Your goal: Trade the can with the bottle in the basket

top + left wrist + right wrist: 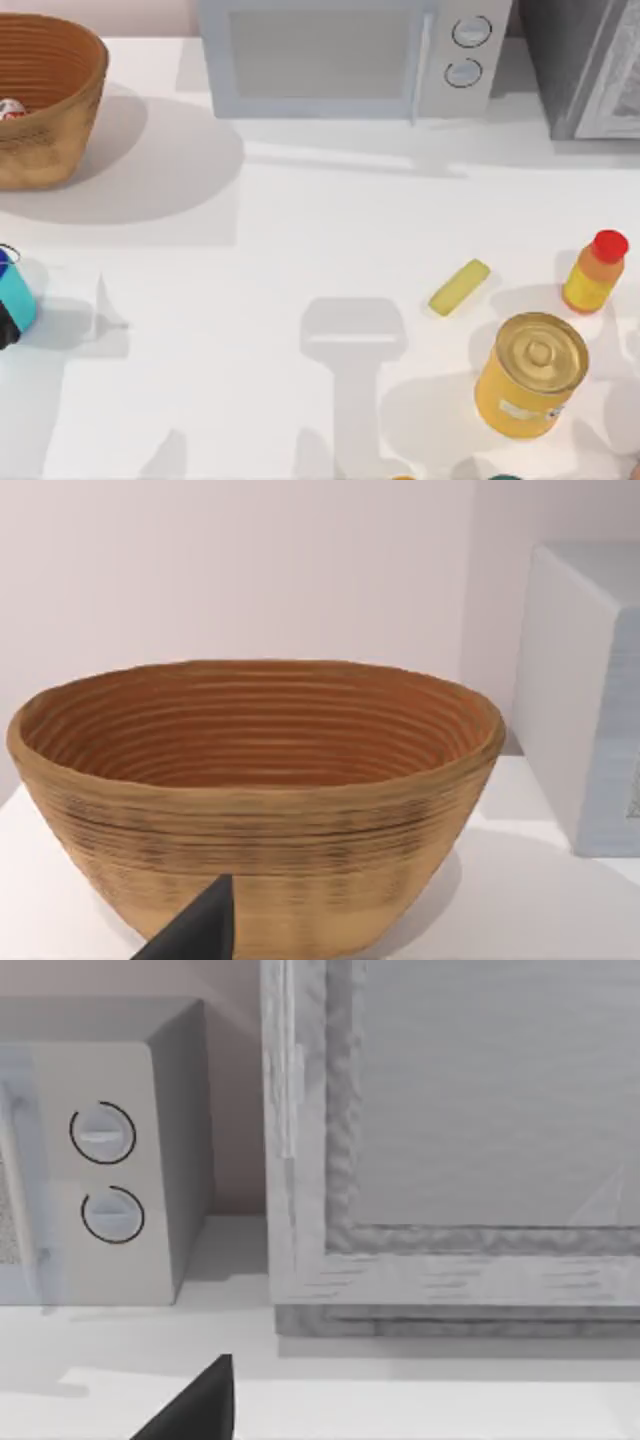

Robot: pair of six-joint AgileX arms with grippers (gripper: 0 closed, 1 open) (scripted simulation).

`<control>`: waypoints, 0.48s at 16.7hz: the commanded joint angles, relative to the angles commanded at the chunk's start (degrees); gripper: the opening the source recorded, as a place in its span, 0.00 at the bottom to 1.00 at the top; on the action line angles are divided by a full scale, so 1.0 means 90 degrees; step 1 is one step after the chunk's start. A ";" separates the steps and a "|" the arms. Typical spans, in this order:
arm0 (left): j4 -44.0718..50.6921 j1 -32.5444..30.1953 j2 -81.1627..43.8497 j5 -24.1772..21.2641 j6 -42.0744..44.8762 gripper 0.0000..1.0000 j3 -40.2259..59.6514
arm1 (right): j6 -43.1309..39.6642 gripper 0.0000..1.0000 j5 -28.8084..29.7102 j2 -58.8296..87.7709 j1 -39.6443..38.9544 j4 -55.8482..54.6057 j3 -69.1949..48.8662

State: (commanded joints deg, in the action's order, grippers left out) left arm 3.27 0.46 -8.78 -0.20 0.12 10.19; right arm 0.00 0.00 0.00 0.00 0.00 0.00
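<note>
The brown wicker basket (45, 130) stands at the table's far left corner, and the left wrist view faces its ribbed wall (260, 830) from the side. Inside it, against the left wall, the white can with a red mark (10, 108) just shows. The teal bottle (16, 297) lies at the table's left edge, nearer the front than the basket, partly cut off by the top view's edge. A dark part of my left gripper (200, 930) shows in front of the basket, apart from it. A dark part of my right gripper (200, 1400) faces the back right corner.
A grey microwave (350, 55) stands at the back centre, with a grey cabinet (590, 65) to its right. At the front right are a big yellow can (530, 375), an orange bottle with a red cap (595, 272) and a small yellow bar (459, 287).
</note>
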 joint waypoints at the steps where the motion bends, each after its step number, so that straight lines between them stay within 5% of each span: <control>1: 0.0122 0.0013 -0.0308 -0.0014 0.0008 1.00 0.0362 | 0.0000 1.00 0.0000 0.0000 0.0000 0.0000 0.0000; 8: 0.1350 0.0171 -0.3310 -0.0166 0.0171 1.00 0.4065 | 0.0000 1.00 0.0000 0.0000 0.0000 0.0000 0.0000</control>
State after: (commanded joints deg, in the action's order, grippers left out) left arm 15.42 2.00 -38.58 -1.69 1.67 46.77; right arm 0.00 0.00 0.00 0.00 0.00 0.00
